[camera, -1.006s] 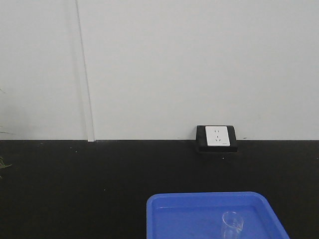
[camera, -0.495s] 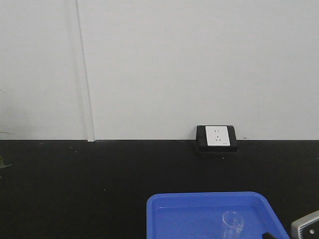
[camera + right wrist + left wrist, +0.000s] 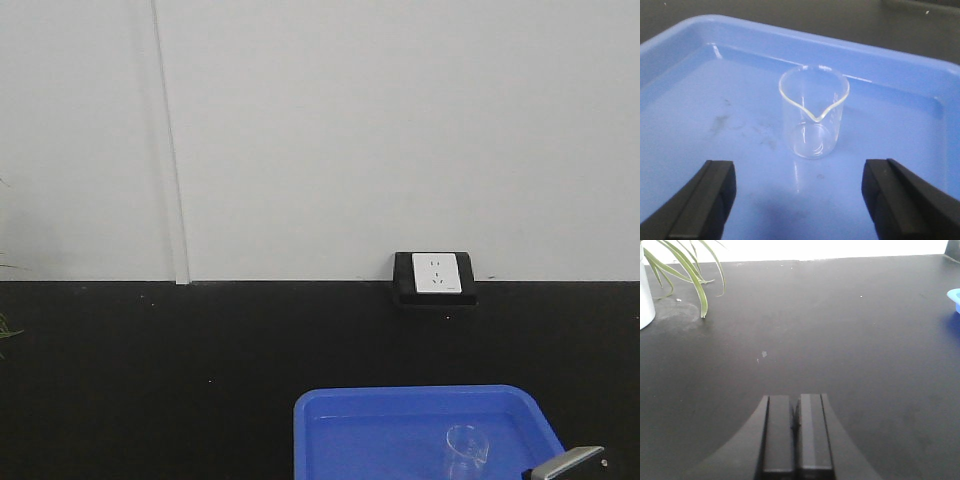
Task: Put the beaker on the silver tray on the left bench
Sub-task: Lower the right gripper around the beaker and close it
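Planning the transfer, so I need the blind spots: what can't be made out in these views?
Silver tray and left bench: in no view.
Beaker: base cut off by the front view's bottom edge.
Right hand: only its tips show, apart, in the right wrist view; the rest lies below the frame.
White pot: cut by the left wrist view's left edge.
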You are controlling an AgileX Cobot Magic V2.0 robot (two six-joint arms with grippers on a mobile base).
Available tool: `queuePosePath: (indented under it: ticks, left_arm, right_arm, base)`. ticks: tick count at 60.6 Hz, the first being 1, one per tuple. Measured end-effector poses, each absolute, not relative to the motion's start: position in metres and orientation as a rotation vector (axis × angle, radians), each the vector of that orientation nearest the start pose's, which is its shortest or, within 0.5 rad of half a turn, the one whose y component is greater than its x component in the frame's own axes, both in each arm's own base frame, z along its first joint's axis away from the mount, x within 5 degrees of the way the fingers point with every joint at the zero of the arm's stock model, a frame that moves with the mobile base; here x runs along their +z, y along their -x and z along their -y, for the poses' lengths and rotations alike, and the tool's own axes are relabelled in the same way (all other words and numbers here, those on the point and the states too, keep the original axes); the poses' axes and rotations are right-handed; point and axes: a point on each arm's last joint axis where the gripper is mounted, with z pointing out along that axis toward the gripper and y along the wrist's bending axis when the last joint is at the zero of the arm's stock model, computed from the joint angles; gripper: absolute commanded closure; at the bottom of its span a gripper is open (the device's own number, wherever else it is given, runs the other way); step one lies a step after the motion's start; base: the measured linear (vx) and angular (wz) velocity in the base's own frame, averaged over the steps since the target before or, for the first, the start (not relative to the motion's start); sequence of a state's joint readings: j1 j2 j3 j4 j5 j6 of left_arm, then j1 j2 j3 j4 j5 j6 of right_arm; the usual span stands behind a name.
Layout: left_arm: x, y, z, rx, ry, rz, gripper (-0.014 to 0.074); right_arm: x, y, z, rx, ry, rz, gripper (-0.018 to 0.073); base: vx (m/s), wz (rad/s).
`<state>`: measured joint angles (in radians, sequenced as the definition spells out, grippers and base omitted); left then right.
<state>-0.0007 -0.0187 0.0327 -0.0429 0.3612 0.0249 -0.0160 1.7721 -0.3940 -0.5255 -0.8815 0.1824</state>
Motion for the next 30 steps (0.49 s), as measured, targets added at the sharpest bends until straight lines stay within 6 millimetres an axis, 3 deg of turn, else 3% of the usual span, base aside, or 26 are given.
queuePosePath:
  ticks: [16, 30]
  left_arm:
    - [0.171, -0.053, 0.001, -0.025, 0.003, -1.858, 0.0595]
    - [0.171, -0.053, 0.001, -0.025, 0.003, -1.858, 0.0595]
  right_arm:
    - [0.106, -0.299, -0.034, 0.292, 0.42, -1.952, -0.0035]
    - [0.094, -0.328, -0.054, 0.321, 0.489, -1.924, -0.0034]
  base:
    - [0.0, 0.0]
    - [0.0, 0.0]
